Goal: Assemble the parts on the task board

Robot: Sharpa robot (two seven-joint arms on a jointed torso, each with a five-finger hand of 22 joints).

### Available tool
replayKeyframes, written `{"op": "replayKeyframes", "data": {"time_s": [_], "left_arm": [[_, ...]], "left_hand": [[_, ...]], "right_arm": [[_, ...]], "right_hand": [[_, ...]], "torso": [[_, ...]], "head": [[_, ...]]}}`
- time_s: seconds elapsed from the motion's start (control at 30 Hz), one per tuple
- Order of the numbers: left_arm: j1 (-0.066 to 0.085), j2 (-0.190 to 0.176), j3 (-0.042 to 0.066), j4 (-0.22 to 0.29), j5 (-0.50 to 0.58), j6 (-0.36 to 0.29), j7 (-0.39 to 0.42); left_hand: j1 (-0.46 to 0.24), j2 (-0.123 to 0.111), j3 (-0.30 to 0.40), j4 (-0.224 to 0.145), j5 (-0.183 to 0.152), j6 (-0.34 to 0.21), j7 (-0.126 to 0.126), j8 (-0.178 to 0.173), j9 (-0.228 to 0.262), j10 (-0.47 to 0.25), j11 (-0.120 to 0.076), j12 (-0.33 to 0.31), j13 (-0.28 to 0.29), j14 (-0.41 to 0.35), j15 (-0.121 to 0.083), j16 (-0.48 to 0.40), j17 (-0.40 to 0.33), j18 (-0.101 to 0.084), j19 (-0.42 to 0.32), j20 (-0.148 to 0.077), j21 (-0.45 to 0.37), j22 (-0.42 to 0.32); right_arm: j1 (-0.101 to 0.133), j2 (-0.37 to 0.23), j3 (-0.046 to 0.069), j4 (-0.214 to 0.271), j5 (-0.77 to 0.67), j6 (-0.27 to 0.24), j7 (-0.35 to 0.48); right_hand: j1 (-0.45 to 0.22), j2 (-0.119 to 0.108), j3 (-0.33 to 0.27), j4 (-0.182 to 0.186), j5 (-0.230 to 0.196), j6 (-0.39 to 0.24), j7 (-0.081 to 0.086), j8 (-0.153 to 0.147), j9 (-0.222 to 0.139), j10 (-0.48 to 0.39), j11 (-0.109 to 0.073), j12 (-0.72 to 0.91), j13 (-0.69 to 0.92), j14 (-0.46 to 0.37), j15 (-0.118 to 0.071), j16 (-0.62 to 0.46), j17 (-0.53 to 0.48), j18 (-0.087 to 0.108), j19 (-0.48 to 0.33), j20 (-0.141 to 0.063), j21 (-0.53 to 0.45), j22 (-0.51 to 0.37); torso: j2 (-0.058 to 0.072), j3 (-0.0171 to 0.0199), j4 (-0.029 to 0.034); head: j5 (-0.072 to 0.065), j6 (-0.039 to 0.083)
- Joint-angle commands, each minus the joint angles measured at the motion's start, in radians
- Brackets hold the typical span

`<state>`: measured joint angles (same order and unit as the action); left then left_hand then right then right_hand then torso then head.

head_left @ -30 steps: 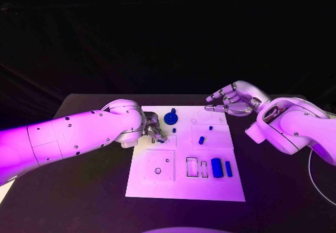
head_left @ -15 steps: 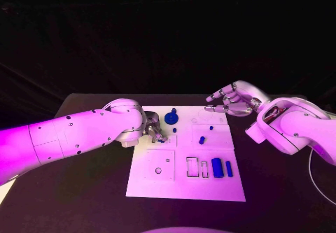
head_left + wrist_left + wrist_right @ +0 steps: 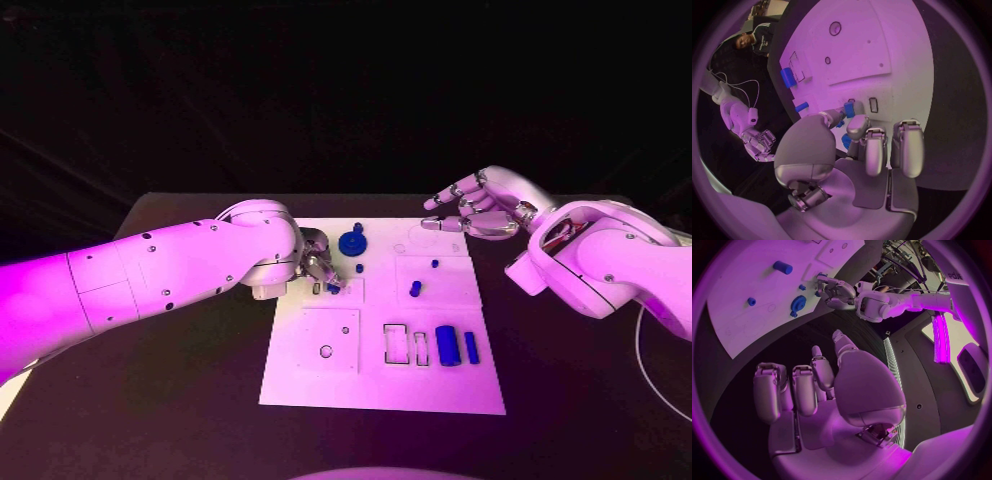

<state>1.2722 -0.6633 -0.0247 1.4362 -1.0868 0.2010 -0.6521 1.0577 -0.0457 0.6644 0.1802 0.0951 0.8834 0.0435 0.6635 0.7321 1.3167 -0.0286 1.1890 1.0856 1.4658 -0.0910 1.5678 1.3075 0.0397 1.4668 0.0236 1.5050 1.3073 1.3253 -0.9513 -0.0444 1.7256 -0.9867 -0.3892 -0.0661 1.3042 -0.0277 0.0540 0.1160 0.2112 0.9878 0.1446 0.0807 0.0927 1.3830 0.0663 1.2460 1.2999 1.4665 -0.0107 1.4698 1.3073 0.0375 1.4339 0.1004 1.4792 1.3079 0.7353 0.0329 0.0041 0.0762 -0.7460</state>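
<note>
Pinching small blue part (image 3: 849, 109) over task board (image 3: 335, 375), left hand (image 3: 316, 267) lowered for insertion; right hand (image 3: 476, 208) held open, empty.

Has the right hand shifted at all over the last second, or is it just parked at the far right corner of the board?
No. The right hand hangs at the same spot off the task board, at its far right corner, fingers apart and holding nothing.

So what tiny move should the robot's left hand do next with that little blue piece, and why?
Probably ease it straight down. The left hand pinches a small blue piece just beside a small rectangular slot in the white task board, so lowering it looks likely to seat it.
</note>
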Motion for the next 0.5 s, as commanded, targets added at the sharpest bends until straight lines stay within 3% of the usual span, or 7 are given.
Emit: {"op": "replayKeyframes", "data": {"time_s": [0.03,0.5], "left_arm": [[-0.014,0.006,-0.012,-0.012,0.014,0.047,-0.019],[-0.014,0.007,-0.011,-0.016,0.015,0.053,-0.018]], "left_hand": [[-0.022,0.007,0.072,-0.065,-0.001,0.016,-0.006,-0.003,-0.002,0.009,-0.003,0.007,0.004,0.105,0.002,0.003,0.263,-0.017,0.067,-0.002,0.002,0.166],[-0.046,0.002,0.072,-0.077,-0.001,0.031,-0.015,0.001,0.003,0.02,-0.011,0.017,0.014,0.105,-0.005,0.003,0.263,-0.017,0.066,-0.008,0.0,0.164]], "right_arm": [[-0.001,0.0,0.0,0.002,-0.01,0.015,0.001],[-0.001,-0.002,0.0,0.003,-0.01,0.021,0.0]], "right_hand": [[0.001,0.007,-0.005,0.001,0.006,0.007,0.002,0.003,0.001,0.0,-0.006,-0.001,-0.001,0.062,-0.001,-0.004,0.06,0.009,-0.005,0.0,-0.003,0.077],[0.001,0.007,-0.005,0.001,0.006,0.007,0.002,0.003,0.001,0.0,-0.006,-0.001,-0.001,0.062,-0.001,-0.004,0.06,0.009,-0.005,0.0,-0.003,0.077]], "torso": [[0.001,-0.0005,0.0003],[0.0,-0.0013,0.0012]], "head": [[-0.001,0.0],[-0.003,-0.003]]}}
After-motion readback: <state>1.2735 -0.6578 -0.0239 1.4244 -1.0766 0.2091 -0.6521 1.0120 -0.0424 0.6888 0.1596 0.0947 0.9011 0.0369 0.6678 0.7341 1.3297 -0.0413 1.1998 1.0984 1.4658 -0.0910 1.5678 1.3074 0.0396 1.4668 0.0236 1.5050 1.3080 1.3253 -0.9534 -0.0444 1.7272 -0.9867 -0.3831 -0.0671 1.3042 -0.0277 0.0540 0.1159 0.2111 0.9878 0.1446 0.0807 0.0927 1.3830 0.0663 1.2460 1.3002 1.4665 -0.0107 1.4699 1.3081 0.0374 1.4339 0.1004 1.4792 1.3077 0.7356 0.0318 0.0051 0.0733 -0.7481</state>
